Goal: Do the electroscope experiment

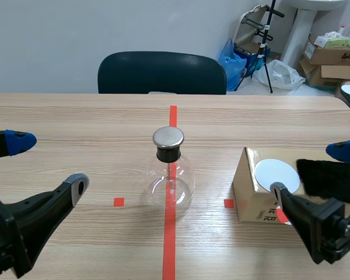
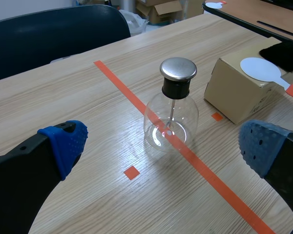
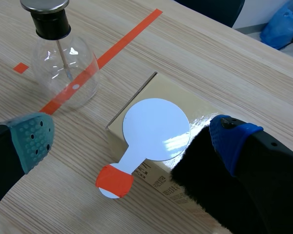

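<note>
Electroscope flask (image 1: 170,169) stands upright on the counter (image 1: 76,116), on the red tape line between my two arms, with its metal cap (image 1: 168,137) on top. My left claw (image 1: 48,164) is spread wide and well short of the flask, with bare wood between them. My right claw (image 1: 308,170) is spread wide too, one finger over the counter beside the cardboard box (image 1: 248,195), the other over the black fur cloth (image 1: 328,178) lying on the box. That finger hides part of the cloth, and I cannot tell whether it touches. A white paddle (image 3: 156,129) lies just beside the cloth, its red-taped handle overhanging the box's edge. There is a clear gap between box and flask. A thin rod hangs inside the flask; I cannot make out its lower end. A dark chair (image 1: 162,73) stands behind the counter's far edge.
</note>
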{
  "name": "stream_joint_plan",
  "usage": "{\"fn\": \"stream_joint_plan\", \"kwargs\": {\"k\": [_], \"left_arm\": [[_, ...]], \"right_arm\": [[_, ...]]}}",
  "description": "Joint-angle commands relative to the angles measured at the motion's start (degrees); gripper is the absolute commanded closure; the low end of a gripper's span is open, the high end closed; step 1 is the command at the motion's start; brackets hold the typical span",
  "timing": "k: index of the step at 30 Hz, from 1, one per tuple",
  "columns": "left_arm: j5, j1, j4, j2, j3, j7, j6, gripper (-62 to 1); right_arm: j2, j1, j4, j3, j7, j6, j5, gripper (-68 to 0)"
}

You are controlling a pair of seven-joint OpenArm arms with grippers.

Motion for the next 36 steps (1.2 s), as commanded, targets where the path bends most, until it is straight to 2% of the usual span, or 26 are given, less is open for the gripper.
{"fn": "stream_joint_plan", "kwargs": {"k": [1,26,32,36], "left_arm": [[-0.59,0.28,1.11,0.26,0.0,-1.2,-0.07,-62.3],[-0.55,0.28,1.11,0.42,0.0,-1.2,-0.07,-62.3],[-0.55,0.28,1.11,0.42,0.0,-1.2,-0.07,-62.3],[-0.55,0.28,1.11,0.42,0.0,-1.2,-0.07,-62.3]], "right_arm": [[0.31,0.35,0.83,0.7,1.29,-0.2,1.68,-67.9],[0.31,0.35,0.83,0.7,1.25,-0.22,1.6,-67.9],[0.31,0.22,0.85,0.72,1.27,-0.22,-1.51,-67.9],[0.33,-0.96,1.75,0.72,1.81,-0.26,-7.43,-67.9]]}}
